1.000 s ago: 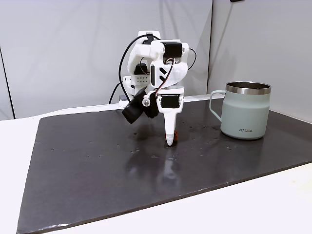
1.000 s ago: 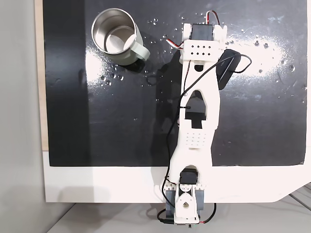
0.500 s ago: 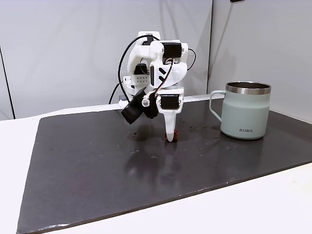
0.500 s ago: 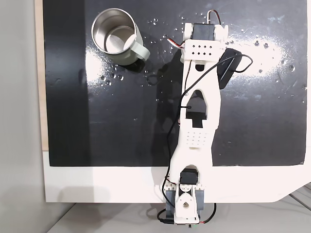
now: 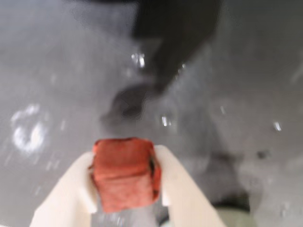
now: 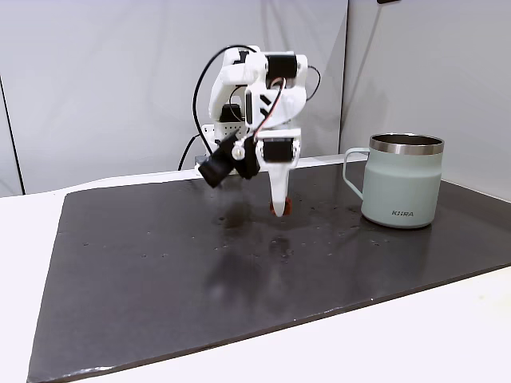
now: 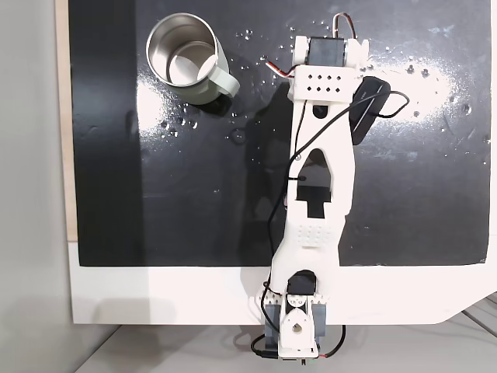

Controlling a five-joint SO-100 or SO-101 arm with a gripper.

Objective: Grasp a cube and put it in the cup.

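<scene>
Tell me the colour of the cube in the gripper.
Reddish-brown cube, clearest in the wrist view.

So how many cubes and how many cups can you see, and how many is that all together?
Cubes: 1, the reddish-brown cube held between the fingers of the gripper, up off the black mat.
Cups: 1, the grey-green cup, standing upright and empty.
Total: 2 things.

1 cube (image 5: 125,172), 1 cup (image 6: 402,179), 1 dark mat (image 6: 144,271).
</scene>
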